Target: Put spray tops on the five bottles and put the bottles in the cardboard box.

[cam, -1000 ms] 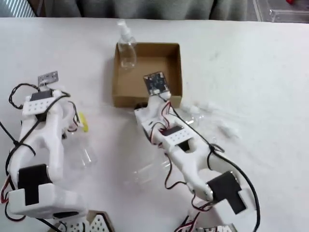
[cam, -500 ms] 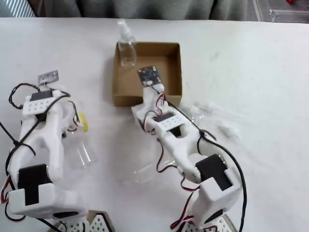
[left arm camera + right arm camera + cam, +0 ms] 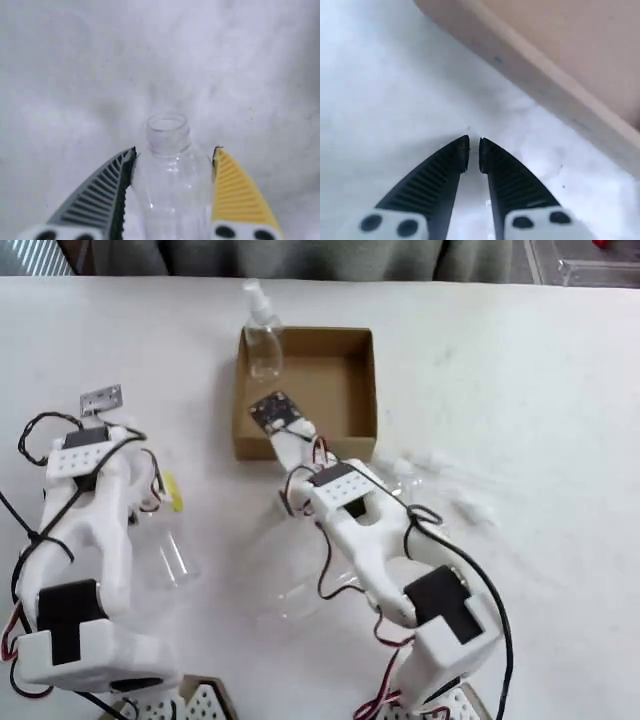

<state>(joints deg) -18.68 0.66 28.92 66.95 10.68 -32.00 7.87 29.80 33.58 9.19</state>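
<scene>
My left gripper is shut on a clear bottle with an open neck and no spray top, gripped at its shoulders between the grey and yellow fingers. In the high view that arm stands at the table's left, and its yellow finger shows beside the bottle. My right gripper hangs shut and empty just above the white table, close to the front wall of the cardboard box. A bottle with a spray top stands at the far left corner of the box.
Loose white spray tops lie to the right of the box's front corner. Another clear bottle lies on the table under the right arm. A clear plastic bin sits at the back right.
The right arm has swung left along the front of the box, its wrist now near the box's front left corner. The left arm and its bottle have kept still.
</scene>
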